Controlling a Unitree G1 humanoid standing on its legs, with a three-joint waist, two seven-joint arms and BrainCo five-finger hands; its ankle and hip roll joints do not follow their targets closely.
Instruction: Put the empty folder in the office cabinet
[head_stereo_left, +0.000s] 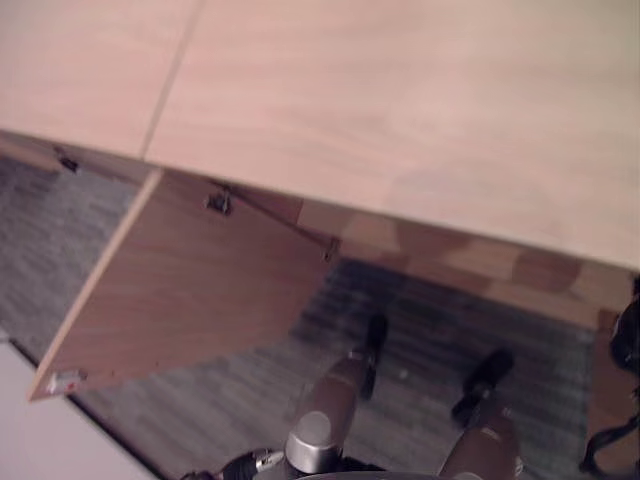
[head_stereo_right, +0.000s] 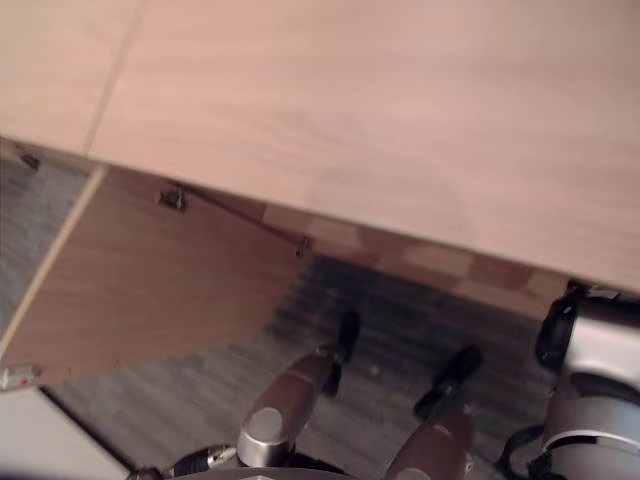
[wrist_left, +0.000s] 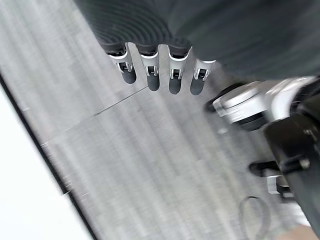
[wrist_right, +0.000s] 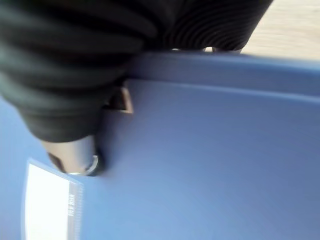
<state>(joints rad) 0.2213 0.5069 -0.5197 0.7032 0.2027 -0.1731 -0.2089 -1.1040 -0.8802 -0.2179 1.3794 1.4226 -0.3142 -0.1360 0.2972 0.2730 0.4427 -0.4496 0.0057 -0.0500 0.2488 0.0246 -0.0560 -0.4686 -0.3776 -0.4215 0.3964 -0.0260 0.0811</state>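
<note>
Left: cabinet door (head_stereo_left: 190, 290) hangs open under cabinet top (head_stereo_left: 400, 110). Left hand (wrist_left: 160, 75) over grey floor (wrist_left: 150, 165), fingers straight, holding nothing. Right hand (wrist_right: 75, 150): thumb pressed on blue folder (wrist_right: 210, 160), held against palm, so I judge it gripping. I should swing folder low, clear of door edge, then slide it in. Folder's long axis, heading: cannot tell.

The cabinet door (head_stereo_left: 190, 290) stands swung open over the floor (head_stereo_left: 440, 350) below the cabinet top (head_stereo_left: 400, 110)
</note>
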